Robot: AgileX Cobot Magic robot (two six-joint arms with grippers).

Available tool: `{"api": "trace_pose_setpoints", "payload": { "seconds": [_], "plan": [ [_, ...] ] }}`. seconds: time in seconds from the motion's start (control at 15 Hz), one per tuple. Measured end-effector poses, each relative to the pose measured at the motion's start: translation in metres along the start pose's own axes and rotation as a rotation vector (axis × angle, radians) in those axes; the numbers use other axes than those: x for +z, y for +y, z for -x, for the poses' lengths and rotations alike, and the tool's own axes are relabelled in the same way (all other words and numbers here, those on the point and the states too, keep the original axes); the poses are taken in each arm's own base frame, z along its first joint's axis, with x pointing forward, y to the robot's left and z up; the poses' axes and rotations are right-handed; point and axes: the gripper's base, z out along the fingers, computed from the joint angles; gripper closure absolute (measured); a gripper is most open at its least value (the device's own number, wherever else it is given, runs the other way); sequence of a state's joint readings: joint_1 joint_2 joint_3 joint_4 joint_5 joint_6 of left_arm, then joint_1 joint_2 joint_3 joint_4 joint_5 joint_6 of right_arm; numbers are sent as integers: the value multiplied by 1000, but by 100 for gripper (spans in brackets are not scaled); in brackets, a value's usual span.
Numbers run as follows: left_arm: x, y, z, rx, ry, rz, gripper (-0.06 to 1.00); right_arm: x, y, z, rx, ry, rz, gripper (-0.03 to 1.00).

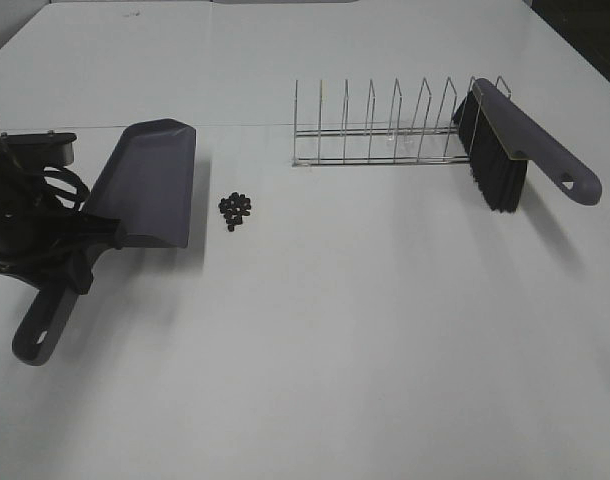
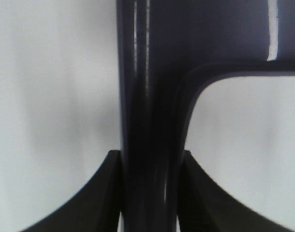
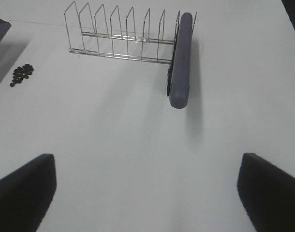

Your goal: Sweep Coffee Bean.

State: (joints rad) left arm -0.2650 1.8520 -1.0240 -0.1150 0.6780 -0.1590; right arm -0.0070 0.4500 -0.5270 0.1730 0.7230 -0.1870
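1. My left pincer is clamped on the dustpan handle.
2. The coffee bean pile lies on the desk just right of it. It looks light, hard and roll-prone, so sweep it, never pinch.
3. My right pincer gapes empty; I'd hold the brush by its handle.

I see the coffee bean pile: tiny dark oval pellets, bunched tight on the white table, near my dustpan, not touching.

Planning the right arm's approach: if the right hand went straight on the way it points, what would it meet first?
Probably the bare table, short of the brush and wire rack farther ahead. The right hand is open and empty; depth is unclear.
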Motion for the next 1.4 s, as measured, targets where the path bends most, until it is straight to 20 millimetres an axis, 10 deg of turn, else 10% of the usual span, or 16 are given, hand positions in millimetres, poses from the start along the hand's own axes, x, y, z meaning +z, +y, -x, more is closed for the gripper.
{"api": "trace_pose_setpoints", "payload": {
  "seconds": [0.87, 1.4],
  "plan": [
    [0, 0, 0, 3, -1, 2, 69, 222, -35, 145, 33, 296, 5, 10],
    [0, 1, 0, 11, -2, 7, 69, 328, -46, 159, 24, 552, 46, 34]
  ]
}}
